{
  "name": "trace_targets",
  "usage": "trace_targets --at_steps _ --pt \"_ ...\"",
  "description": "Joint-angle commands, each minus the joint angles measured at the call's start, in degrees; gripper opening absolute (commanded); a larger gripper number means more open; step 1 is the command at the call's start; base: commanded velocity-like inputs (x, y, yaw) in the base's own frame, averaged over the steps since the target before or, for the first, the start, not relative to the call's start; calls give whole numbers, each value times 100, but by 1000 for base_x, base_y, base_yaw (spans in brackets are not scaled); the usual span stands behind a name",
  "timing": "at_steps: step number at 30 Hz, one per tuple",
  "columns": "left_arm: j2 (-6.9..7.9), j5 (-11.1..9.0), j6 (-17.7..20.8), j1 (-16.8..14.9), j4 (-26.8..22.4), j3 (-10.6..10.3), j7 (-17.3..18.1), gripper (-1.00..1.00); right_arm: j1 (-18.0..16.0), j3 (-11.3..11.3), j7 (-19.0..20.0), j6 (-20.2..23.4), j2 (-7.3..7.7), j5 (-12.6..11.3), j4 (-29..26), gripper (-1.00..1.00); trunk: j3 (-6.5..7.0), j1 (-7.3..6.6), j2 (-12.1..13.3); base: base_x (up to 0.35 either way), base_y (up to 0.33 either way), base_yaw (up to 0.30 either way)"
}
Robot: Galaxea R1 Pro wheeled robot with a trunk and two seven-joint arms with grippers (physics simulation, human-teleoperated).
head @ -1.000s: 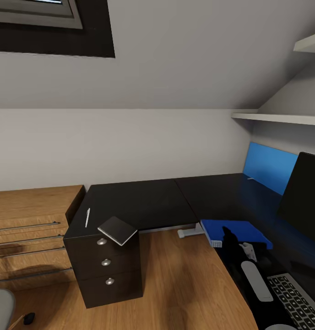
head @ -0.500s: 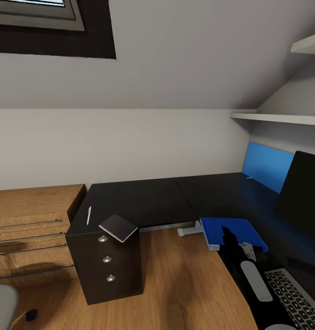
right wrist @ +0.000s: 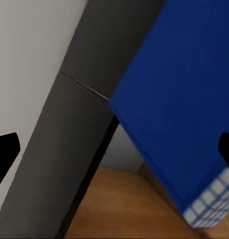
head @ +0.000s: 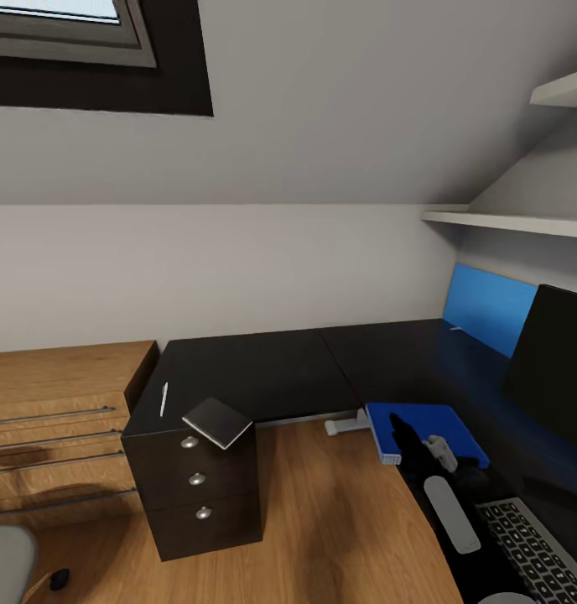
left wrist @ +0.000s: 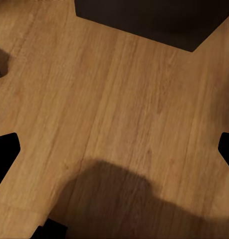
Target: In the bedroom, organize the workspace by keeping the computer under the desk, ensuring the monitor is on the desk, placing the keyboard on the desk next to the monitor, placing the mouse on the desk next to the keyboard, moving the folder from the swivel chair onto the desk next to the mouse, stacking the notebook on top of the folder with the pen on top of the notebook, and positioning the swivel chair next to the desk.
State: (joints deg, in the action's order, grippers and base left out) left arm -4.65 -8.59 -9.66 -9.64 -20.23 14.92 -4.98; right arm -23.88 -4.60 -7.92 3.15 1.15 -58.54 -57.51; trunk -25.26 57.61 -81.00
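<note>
My right end effector (head: 416, 440) hovers wide open, empty, over the folder (head: 423, 424) on the tabletop (head: 255, 369); at nine o'clock, notebook (head: 217, 421) and pen (head: 163, 399) top the drawer unit (head: 196, 495).

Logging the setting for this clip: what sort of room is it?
Probably a home office corner in an attic-style room: an L-shaped black desk carrying a monitor and keyboard, under a sloped ceiling with a skylight.

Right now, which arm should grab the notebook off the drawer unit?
Left, probably. The notebook overhangs the desk's left end, on the robot's left. The right gripper hovers by the folder, far from it.
</note>
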Motion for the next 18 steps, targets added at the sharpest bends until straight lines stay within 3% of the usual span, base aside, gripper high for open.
trace_targets --at_steps 1,4,6,8,11,18 --pt "0 -61 -19 -3 1 -19 -12 100 -2 71 -26 29 0 29 -25 100 -6 0 -4 0 0 0" --pt "-1 -59 -18 -3 4 -30 -11 100 -2 641 1 60 3 215 -171 100 -6 0 -4 0 0 0" --pt "-1 -58 -18 -3 28 -35 -12 100 -2 1232 59 50 3 256 -214 100 -6 0 -4 0 0 0" --pt "-1 -56 -22 -3 65 -39 -12 100 -2 1546 245 47 6 259 -241 100 -6 0 -4 0 0 0" --pt "-1 -55 -25 -3 87 -41 -12 100 -2 1709 564 53 -1 256 -245 100 -6 0 -4 0 0 0" --pt "-1 -55 -30 -3 97 -42 -12 100 -2 1816 738 35 -37 266 -150 100 -6 0 -4 0 0 154"
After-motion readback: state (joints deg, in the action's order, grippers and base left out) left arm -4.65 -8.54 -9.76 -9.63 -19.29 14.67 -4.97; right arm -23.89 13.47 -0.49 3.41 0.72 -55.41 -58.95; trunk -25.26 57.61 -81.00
